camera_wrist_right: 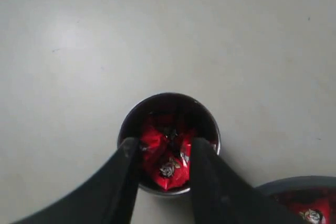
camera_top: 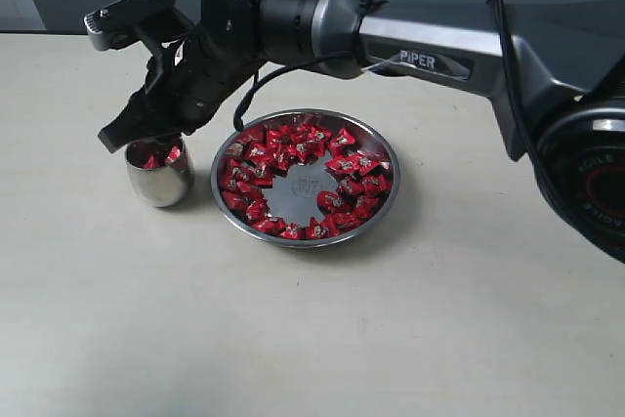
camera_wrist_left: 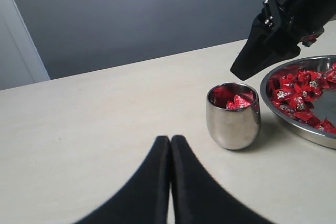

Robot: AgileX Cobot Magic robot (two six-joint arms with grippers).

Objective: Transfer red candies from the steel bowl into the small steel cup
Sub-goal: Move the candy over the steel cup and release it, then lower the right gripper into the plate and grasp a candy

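Observation:
The steel bowl [camera_top: 298,188] sits mid-table, with red candies [camera_top: 293,148] ringed around its bare centre. Left of it stands the small steel cup [camera_top: 159,183], which holds a few red candies [camera_wrist_right: 167,169]. My right gripper [camera_top: 125,139] reaches across and hovers just above the cup's mouth. It is open, its two fingers [camera_wrist_right: 128,153] spread over the rim, and nothing is pinched between them. My left gripper [camera_wrist_left: 170,139] is shut on nothing, well above the table short of the cup [camera_wrist_left: 233,124].
The bowl's rim [camera_wrist_left: 315,136] lies close beside the cup, a small gap between them. The right arm [camera_top: 430,41] spans the table above the bowl. Bare cream table [camera_top: 293,339] stretches in front.

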